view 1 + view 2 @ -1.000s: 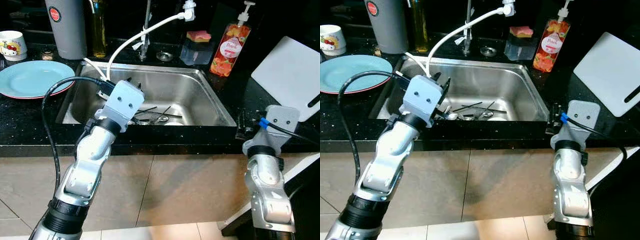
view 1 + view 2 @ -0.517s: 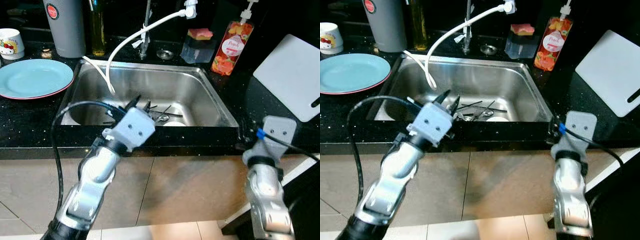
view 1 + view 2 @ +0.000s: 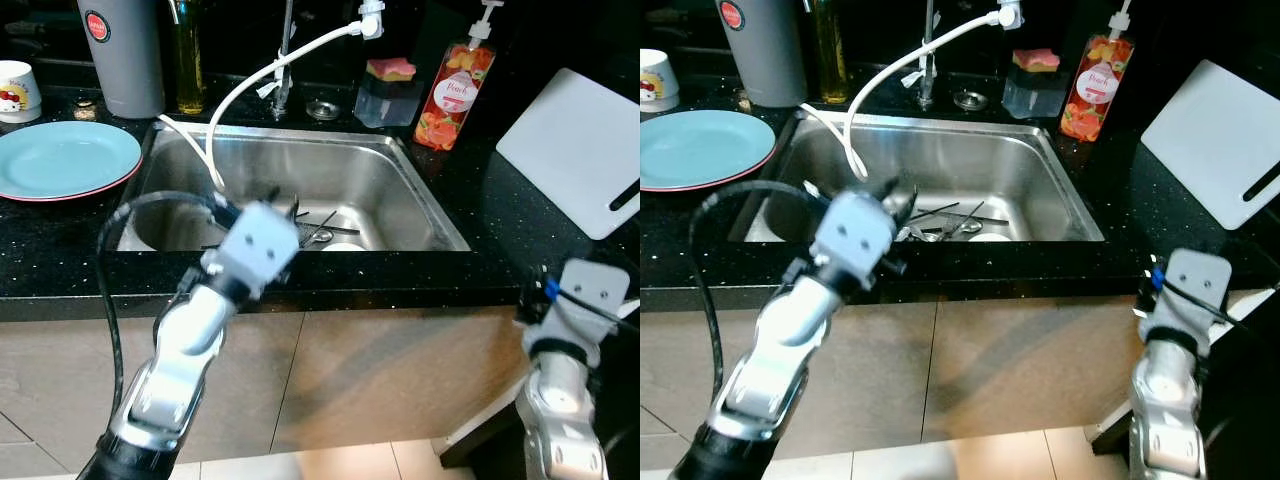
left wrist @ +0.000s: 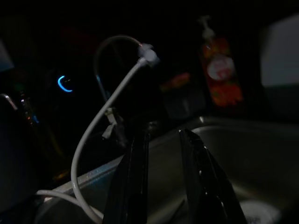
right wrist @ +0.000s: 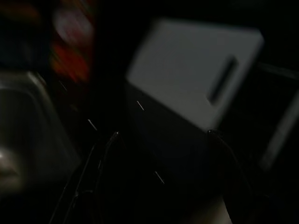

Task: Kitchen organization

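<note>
My left gripper (image 3: 283, 207) hovers at the front rim of the steel sink (image 3: 425, 195), pointing in over the basin. Its two fingers (image 4: 136, 182) stand a little apart and open, with nothing between them. Several pieces of cutlery (image 3: 318, 233) lie on the sink floor just beyond it, beside a white dish (image 3: 990, 237). My right gripper (image 5: 161, 140) hangs low in front of the counter at the right, open and empty, facing the white cutting board (image 5: 196, 88). A light blue plate (image 3: 62, 160) lies on the counter left of the sink.
A white hose (image 3: 250, 90) loops from the tap into the basin. Behind the sink stand a grey flask (image 3: 120, 55), an oil bottle (image 3: 186, 60), a sponge on a clear tub (image 3: 388, 75) and an orange soap bottle (image 3: 447, 85). A mug (image 3: 18, 88) sits far left.
My left gripper has drawn back from over the basin's left side to the sink's front rim. My right arm has dropped lower and further right, away from the counter edge.
</note>
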Available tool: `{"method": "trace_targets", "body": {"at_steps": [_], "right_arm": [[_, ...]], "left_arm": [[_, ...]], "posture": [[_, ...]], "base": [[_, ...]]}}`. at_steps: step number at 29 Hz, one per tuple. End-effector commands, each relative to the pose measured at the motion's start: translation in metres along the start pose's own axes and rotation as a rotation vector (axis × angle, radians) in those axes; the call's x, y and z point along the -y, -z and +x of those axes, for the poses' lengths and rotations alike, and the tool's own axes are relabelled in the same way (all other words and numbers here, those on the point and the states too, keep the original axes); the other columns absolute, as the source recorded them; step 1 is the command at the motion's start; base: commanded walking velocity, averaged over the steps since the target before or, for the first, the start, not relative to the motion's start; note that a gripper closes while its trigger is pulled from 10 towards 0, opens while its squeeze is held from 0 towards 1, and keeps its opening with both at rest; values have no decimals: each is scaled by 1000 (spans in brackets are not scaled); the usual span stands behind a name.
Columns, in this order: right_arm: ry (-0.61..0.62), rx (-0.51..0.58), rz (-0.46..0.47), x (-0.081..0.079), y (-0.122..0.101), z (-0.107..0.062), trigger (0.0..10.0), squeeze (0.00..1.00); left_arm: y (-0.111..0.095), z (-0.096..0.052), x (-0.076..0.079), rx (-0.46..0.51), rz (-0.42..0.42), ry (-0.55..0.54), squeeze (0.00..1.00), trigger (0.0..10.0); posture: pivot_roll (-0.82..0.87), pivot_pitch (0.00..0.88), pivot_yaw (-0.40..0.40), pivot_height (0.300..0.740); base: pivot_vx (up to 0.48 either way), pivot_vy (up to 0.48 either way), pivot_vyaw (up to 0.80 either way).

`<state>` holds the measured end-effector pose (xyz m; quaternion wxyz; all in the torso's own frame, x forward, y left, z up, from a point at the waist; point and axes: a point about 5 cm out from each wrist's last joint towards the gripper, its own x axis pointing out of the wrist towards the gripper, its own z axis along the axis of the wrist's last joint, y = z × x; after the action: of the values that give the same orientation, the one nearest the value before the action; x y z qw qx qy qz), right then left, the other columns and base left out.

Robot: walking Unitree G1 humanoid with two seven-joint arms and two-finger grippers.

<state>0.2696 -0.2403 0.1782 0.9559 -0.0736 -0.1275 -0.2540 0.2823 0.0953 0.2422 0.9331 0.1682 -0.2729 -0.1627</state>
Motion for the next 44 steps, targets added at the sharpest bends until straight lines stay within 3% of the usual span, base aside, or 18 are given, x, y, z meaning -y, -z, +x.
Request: {"method": "trace_targets", "body": {"at_steps": [1,7,11,14,17,18,19,21,30,44], "right_arm": [[-24,37,46,-7,-13,5,10000,0],[-82,88,133,-32,-33,15,10000,0],[-188,109,191,-58,-46,18,10000,0],[-309,33,183,-85,-43,15,10000,0],[-351,20,196,-94,-43,11,10000,0],[-351,20,196,-94,-43,11,10000,0],[-363,20,208,-98,-45,10,10000,0],[-364,23,220,-99,-46,10,10000,0],[-374,42,247,-104,-56,15,10000,0],[-359,30,245,-101,-52,15,10000,0]], "left_arm": [[-4,8,-2,2,-54,-35,0,10000],[-8,20,-8,20,-100,-84,0,10000],[-9,29,-14,-13,-213,-152,0,10000],[-8,38,-27,-49,-282,-231,0,10000],[-9,41,-36,-51,-276,-261,0,10000],[-9,41,-36,-51,-276,-261,0,10000],[-11,43,-44,-37,-200,-261,0,10000],[-11,43,-47,-31,-182,-261,0,10000],[-10,40,-43,-50,-191,-269,0,10000],[-11,42,-39,-50,-186,-251,0,10000]], "posture": [[177,11,-119,740],[176,11,-119,740],[171,15,-115,740],[176,10,-115,740],[182,12,-117,740],[182,12,-117,740],[187,19,-126,740],[191,22,-131,740],[195,21,-137,740],[193,25,-132,740]], "base": [[0,0,0],[0,0,0],[0,0,0],[0,0,0],[0,0,0],[0,0,0],[0,0,0],[0,0,0],[0,0,0],[0,0,0]]}}
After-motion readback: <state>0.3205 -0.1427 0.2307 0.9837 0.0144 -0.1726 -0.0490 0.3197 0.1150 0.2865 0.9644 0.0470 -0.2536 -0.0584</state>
